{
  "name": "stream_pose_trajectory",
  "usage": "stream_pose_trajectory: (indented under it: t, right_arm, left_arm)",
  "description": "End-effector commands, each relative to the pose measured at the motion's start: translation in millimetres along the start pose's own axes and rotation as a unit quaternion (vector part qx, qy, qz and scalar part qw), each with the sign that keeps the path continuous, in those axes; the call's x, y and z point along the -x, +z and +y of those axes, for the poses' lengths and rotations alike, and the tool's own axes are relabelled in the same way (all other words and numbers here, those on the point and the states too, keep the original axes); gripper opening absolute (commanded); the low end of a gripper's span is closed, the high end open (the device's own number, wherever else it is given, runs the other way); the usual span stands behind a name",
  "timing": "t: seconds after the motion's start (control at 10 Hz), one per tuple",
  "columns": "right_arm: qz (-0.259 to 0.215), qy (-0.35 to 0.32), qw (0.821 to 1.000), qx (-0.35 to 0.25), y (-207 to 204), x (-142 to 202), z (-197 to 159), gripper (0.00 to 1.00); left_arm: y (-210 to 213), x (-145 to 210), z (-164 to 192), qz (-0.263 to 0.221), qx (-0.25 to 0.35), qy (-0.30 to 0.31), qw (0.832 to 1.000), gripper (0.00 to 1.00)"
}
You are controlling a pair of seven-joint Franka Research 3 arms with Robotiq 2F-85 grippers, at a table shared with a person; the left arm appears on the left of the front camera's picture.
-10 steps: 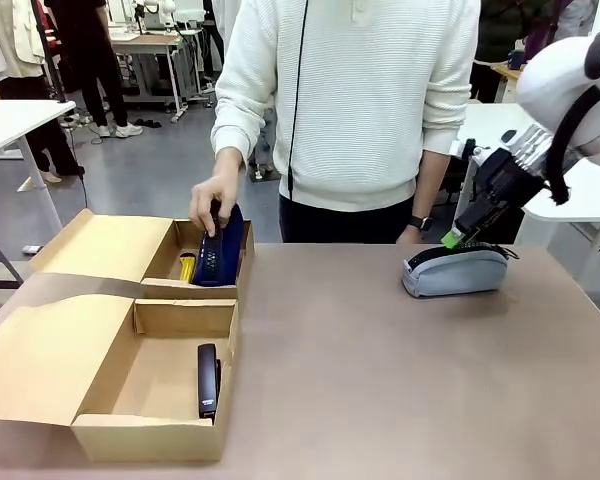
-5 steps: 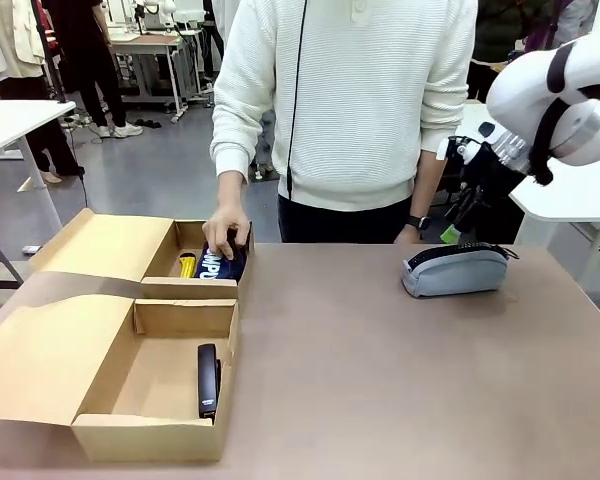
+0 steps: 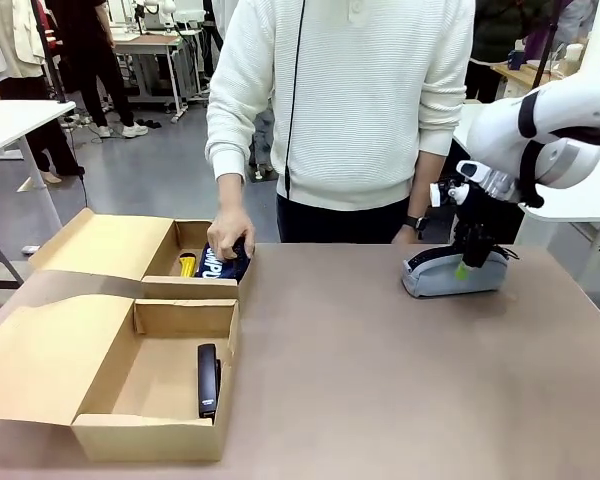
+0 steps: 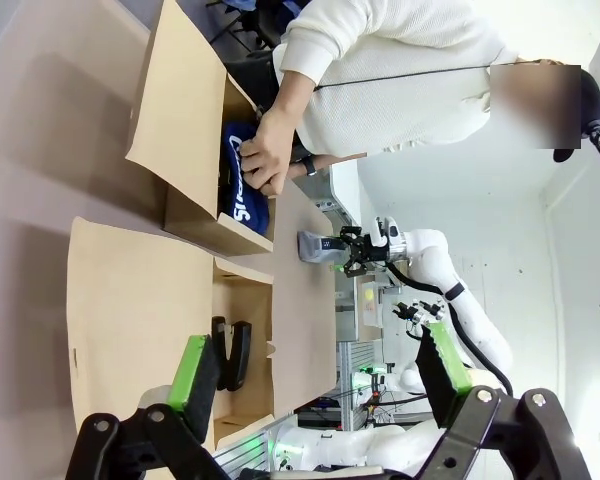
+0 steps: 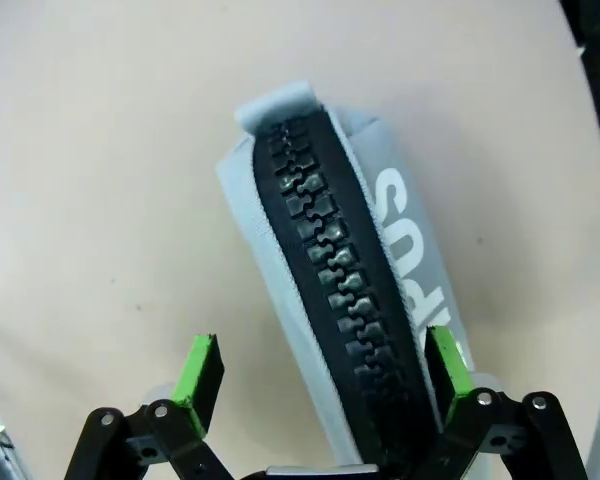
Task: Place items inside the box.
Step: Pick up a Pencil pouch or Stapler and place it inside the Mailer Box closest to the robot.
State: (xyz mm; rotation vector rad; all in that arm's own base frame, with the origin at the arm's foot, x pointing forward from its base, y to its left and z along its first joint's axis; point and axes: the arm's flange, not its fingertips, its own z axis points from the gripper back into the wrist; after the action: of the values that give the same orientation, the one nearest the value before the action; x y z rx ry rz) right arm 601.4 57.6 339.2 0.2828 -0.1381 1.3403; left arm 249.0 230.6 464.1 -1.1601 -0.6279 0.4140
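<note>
Brown tabletop (image 3: pixel 380 380): right gripper (image 5: pixel 322 362) spread wide astride grey zip fabric pencil case (image 5: pixel 320 230), right of open cardboard box (image 3: pixel 150 440); left gripper (image 4: pixel 318 365) spread, empty.

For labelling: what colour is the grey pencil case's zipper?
Black; chunky zipper on the grey fabric pencil case, best in right wrist view.

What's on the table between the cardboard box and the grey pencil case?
Nothing. In the front view, the brown tabletop is bare between the cardboard box and the grey pencil case.
</note>
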Motion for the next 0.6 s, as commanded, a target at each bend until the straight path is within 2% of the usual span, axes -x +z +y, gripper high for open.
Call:
stream_pose_trajectory:
  t: [0.0,0.4,0.5]
  right_arm:
    - [0.012,-0.002,1.0,-0.005,-15.0,-2.7,-13.0,1.0]
    - [0.01,-0.015,1.0,-0.023,-17.6,2.7,-12.3,1.0]
    - [0.012,-0.019,1.0,-0.019,-16.6,2.5,-11.9,0.89]
  left_arm:
    - [-1.2,2.2,0.3,-0.003,0.01,-0.007,1.0,1.0]
    - [-1.2,2.2,0.3,-0.003,0.01,-0.007,1.0,1.0]
    - [-1.2,2.2,0.3,-0.003,0.01,-0.007,1.0,1.0]
